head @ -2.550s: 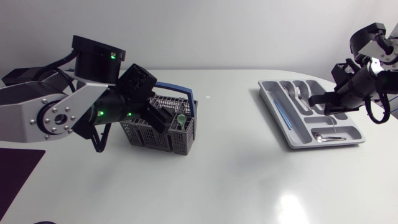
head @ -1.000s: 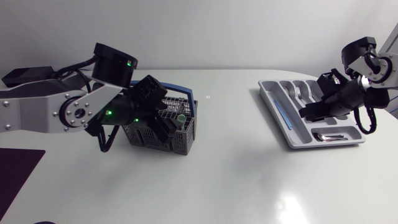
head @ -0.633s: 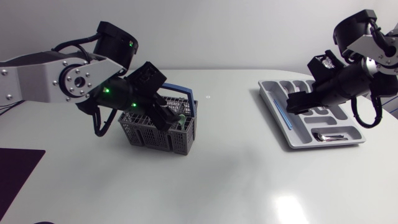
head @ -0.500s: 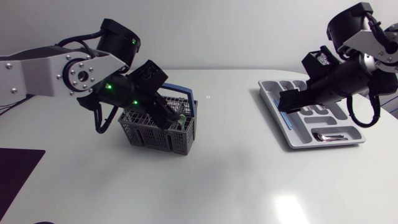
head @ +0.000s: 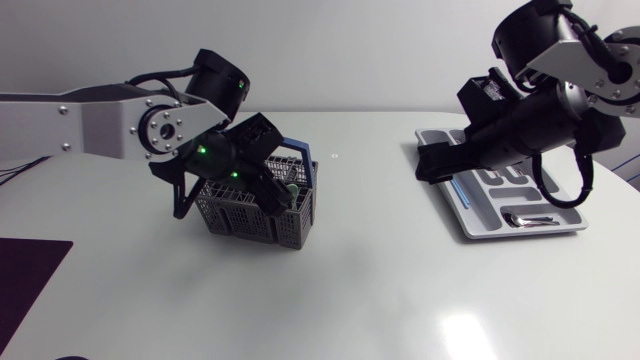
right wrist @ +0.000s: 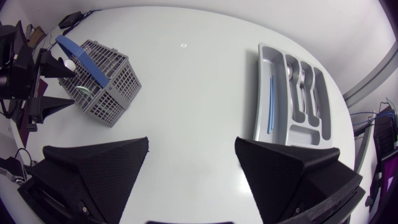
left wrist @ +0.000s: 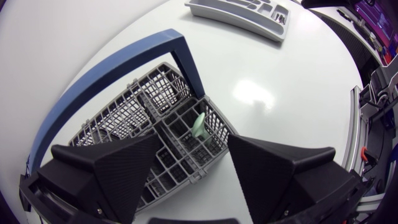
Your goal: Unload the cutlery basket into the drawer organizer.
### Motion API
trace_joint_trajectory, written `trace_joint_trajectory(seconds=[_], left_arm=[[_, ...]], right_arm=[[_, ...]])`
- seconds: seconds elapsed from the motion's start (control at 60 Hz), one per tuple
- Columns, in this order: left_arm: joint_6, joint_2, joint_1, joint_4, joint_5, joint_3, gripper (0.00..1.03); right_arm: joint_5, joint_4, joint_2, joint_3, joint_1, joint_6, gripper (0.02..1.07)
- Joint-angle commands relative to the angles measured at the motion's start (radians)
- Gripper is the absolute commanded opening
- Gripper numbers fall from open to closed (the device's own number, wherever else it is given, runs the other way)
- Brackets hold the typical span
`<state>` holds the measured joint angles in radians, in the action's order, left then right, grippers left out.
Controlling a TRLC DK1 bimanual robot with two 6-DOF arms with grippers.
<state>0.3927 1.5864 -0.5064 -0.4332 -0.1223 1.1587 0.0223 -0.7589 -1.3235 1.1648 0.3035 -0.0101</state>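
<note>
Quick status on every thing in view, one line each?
cutlery basket: upright, handle raised, not yet empty.
green-handled utensil: standing in a basket compartment.
left gripper: open, empty, over the cutlery basket.
right gripper: open, empty.
drawer organizer: flat, partly filled.
blue utensil: lying in the organizer's long slot.
forks: lying in a middle slot.

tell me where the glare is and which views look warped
Head view: one soft glare patch on the table near its front edge, little warping. Left wrist view: a glare patch on the table beyond the cutlery basket; the fisheye bows the basket's blue handle. Right wrist view: a glare patch on the table, partly hidden behind the right-hand finger; the drawer organizer looks slightly bowed.
</note>
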Motion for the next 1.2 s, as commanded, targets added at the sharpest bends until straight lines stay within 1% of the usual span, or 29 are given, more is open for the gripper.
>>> trace_joint_trajectory(seconds=[0.0, 0.033, 0.1, 0.183, 0.217, 0.25, 0.317, 0.4, 0.517, 0.583, 0.683, 0.733, 0.8, 0.85, 0.883, 0.9, 1.033, 1.15, 1.183], left_arm=[[-0.003, 0.041, -0.007, 0.014, 0.006, 0.033, 0.76], [0.000, 0.046, -0.009, 0.022, 0.006, 0.032, 0.72], [0.002, 0.052, -0.009, 0.036, 0.006, 0.029, 0.72], [0.002, 0.058, -0.006, 0.062, 0.006, 0.021, 0.63], [0.002, 0.061, -0.006, 0.067, 0.006, 0.018, 0.63], [0.002, 0.063, -0.007, 0.074, 0.006, 0.013, 0.60], [0.002, 0.064, -0.009, 0.091, 0.006, 0.002, 0.59], [0.000, 0.067, -0.009, 0.116, 0.006, -0.013, 0.48], [0.006, 0.069, -0.009, 0.116, 0.006, -0.024, 0.37], [0.008, 0.069, -0.011, 0.116, 0.004, -0.030, 0.33], [0.008, 0.067, -0.014, 0.116, 0.004, -0.040, 0.33], [0.011, 0.066, -0.017, 0.116, 0.004, -0.048, 0.29], [0.012, 0.066, -0.020, 0.116, 0.004, -0.054, 0.28], [0.012, 0.064, -0.023, 0.116, 0.004, -0.056, 0.23], [0.012, 0.063, -0.023, 0.116, 0.004, -0.057, 0.22], [0.012, 0.060, -0.023, 0.116, 0.004, -0.059, 0.19], [0.014, 0.043, -0.023, 0.117, 0.004, -0.065, 0.07], [0.014, 0.029, -0.026, 0.125, 0.004, -0.079, 0.06], [0.014, 0.020, -0.027, 0.133, 0.004, -0.086, 0.04]], right_arm=[[-0.004, 0.004, 0.009, -0.014, 0.017, -0.034, 1.02], [-0.004, 0.004, 0.010, -0.016, 0.022, -0.036, 1.02], [-0.007, 0.006, 0.010, -0.022, 0.032, -0.042, 1.02], [-0.009, 0.007, 0.012, -0.030, 0.045, -0.048, 1.02], [-0.009, 0.009, 0.014, -0.031, 0.049, -0.050, 1.02], [-0.010, 0.010, 0.015, -0.036, 0.054, -0.053, 1.02], [-0.013, 0.020, 0.017, -0.042, 0.063, -0.056, 1.02], [-0.019, 0.024, 0.017, -0.051, 0.071, -0.060, 1.02], [-0.022, 0.030, 0.017, -0.060, 0.077, -0.062, 1.02], [-0.025, 0.030, 0.017, -0.062, 0.078, -0.062, 1.02], [-0.030, 0.030, 0.017, -0.063, 0.082, -0.064, 1.02], [-0.032, 0.030, 0.017, -0.065, 0.083, -0.067, 1.02], [-0.033, 0.030, 0.017, -0.065, 0.086, -0.068, 1.02], [-0.035, 0.032, 0.017, -0.067, 0.086, -0.068, 1.02], [-0.036, 0.032, 0.017, -0.068, 0.088, -0.068, 1.02], [-0.036, 0.032, 0.017, -0.070, 0.091, -0.070, 1.02], [-0.039, 0.032, 0.018, -0.077, 0.094, -0.073, 1.02], [-0.041, 0.032, 0.021, -0.083, 0.097, -0.074, 1.02], [-0.042, 0.032, 0.023, -0.085, 0.098, -0.076, 1.02]])
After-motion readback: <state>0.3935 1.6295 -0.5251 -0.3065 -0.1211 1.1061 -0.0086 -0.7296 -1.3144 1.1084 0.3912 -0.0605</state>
